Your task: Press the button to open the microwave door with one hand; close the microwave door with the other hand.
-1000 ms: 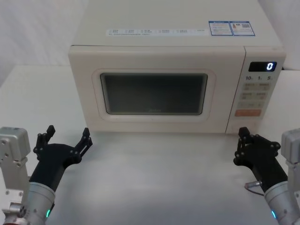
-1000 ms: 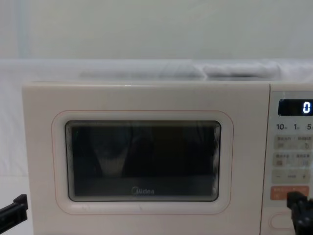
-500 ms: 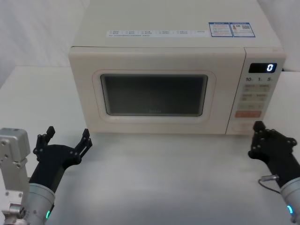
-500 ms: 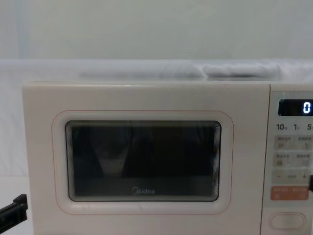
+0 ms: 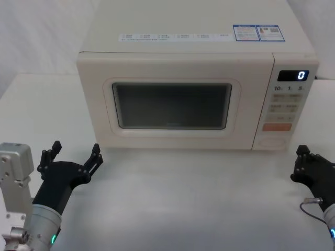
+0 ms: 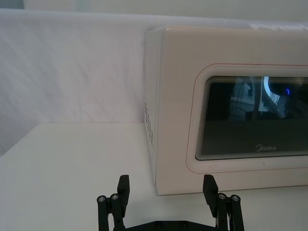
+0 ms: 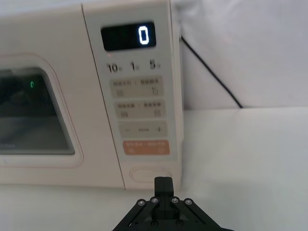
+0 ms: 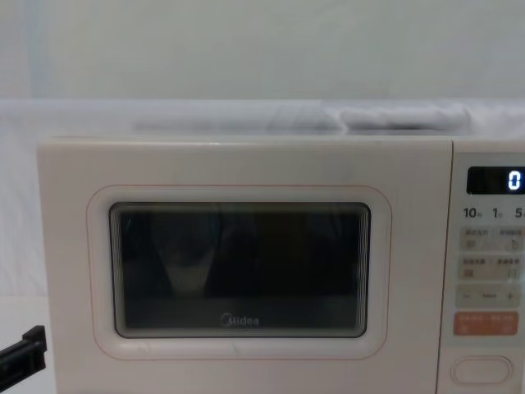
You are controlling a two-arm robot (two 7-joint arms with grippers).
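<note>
The cream microwave stands at the back of the white table, and its microwave door (image 5: 172, 104) (image 8: 238, 271) (image 6: 250, 115) sits flush and closed. The wide oval button (image 5: 272, 141) (image 7: 150, 174) (image 8: 482, 370) lies at the foot of the control panel, under the orange key (image 7: 146, 147). My right gripper (image 5: 303, 152) (image 7: 163, 185) is shut and empty, low on the table in front of and right of the button, apart from it. Near the microwave's front left corner, my left gripper (image 5: 76, 147) (image 6: 167, 192) holds its fingers wide open and touches nothing.
The display (image 7: 128, 36) reads 0. A black power cable (image 7: 211, 72) runs down behind the microwave's right side. White table (image 5: 183, 198) stretches between the two arms. A white backdrop hangs behind.
My right gripper has drawn back from just in front of the button, moving right and toward me. The left arm has not moved, and the door remains closed.
</note>
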